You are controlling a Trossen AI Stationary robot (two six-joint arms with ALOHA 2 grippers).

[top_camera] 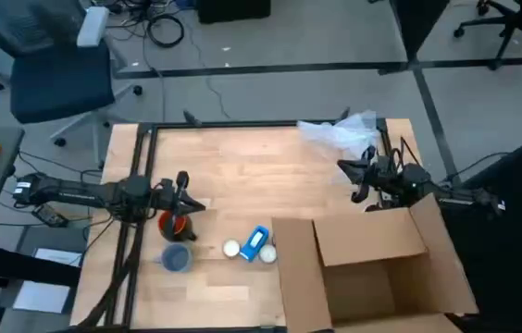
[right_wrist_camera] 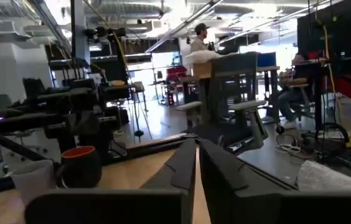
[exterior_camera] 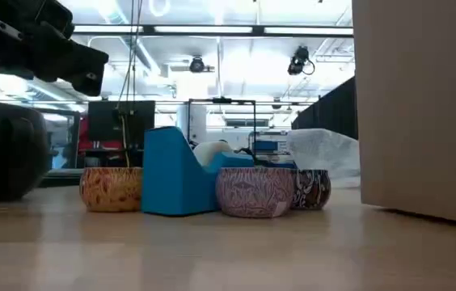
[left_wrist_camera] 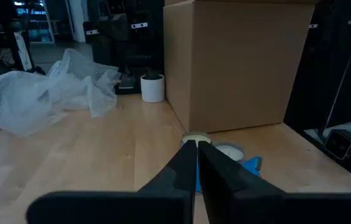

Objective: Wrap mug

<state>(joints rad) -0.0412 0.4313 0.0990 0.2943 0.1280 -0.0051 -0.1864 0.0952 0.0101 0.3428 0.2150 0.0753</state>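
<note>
mug (top_camera: 173,223) sits at your table's left, under the left gripper (top_camera: 190,205) | cup (top_camera: 176,258) just in front of it | tape dispenser (top_camera: 254,242) between mug and box (top_camera: 363,268) | bubble wrap (top_camera: 342,132) behind right gripper (top_camera: 361,176)

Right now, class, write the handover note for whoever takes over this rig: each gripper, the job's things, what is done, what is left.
Left gripper: shut, empty, poised over the mug near the table's left edge.
Right gripper: shut, empty, beside the bubble wrap at the far right.
Open cardboard box is front right; tape dispenser and candles sit mid-front.
Done: nothing; mug is bare, wrap lies apart.
Left: bring mug and wrap together, wrap it.
</note>
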